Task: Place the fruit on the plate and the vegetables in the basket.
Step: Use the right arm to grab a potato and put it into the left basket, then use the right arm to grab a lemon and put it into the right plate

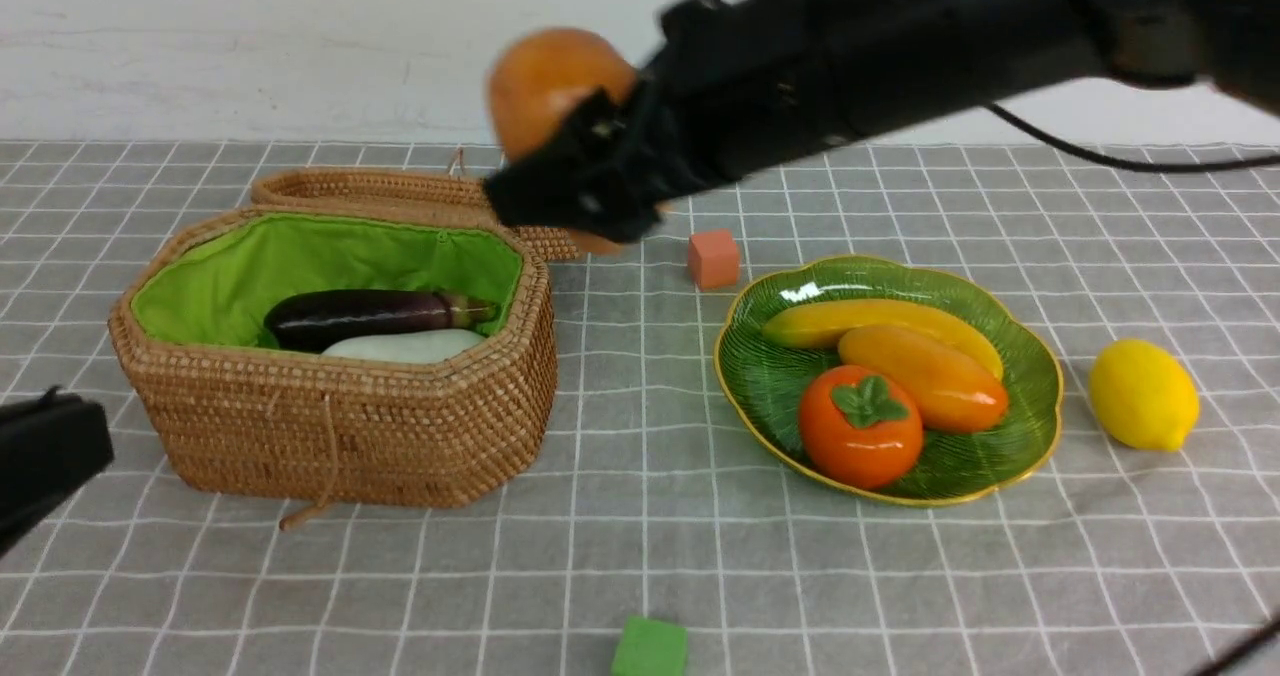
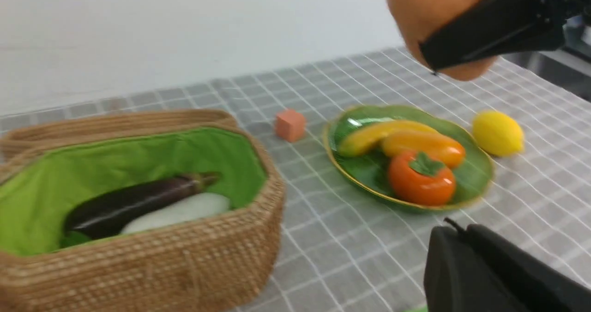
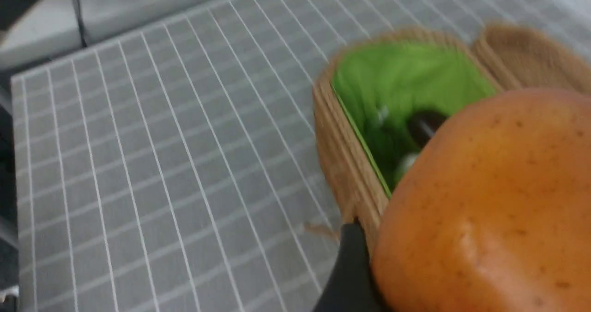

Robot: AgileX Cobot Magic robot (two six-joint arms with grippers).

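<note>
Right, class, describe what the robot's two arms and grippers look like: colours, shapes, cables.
Both are plain black, with no markings visible. The right arm is a thick, rounded tube, and a thin black cable trails from it. The right gripper has flat, angular, matte fingers. Of the left arm only the left gripper shows: a blocky, matte shape.

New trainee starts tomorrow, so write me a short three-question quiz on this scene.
1. True or false: the lemon lies on the plate.
2. What is clamped between the fingers of the right gripper? A mango, B potato, C persimmon.
3. Name the two things lying in the basket.
Key: 1 false; 2 B; 3 eggplant and radish.
</note>
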